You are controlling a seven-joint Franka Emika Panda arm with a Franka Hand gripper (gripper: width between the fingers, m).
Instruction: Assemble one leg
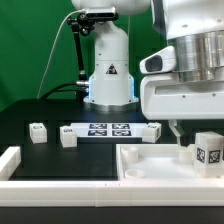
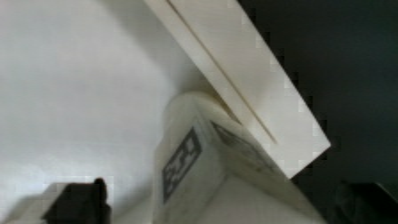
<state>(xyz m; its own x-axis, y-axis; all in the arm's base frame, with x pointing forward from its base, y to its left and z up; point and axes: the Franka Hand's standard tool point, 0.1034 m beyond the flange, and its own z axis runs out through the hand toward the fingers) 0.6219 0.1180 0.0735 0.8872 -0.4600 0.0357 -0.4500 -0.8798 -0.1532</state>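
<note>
A white leg [image 1: 207, 150] with a black-and-white tag stands on the large white panel [image 1: 150, 166], close to its raised rim, at the exterior view's right. My gripper [image 1: 192, 135] hangs right over it. In the wrist view the leg [image 2: 214, 160] sits between my two dark fingers [image 2: 75, 200], with a gap showing on each side. The gripper [image 2: 217, 205] is open around the leg and not touching it. The panel floor [image 2: 71, 90], its rim [image 2: 240, 70] and a dark area beyond fill the rest of that view.
Two more legs [image 1: 37, 133] [image 1: 68, 137] stand on the black table at the exterior view's left, and another [image 1: 152, 131] past the marker board [image 1: 105, 129]. A white rail [image 1: 10, 160] lies at the front left. The robot base [image 1: 108, 70] stands behind.
</note>
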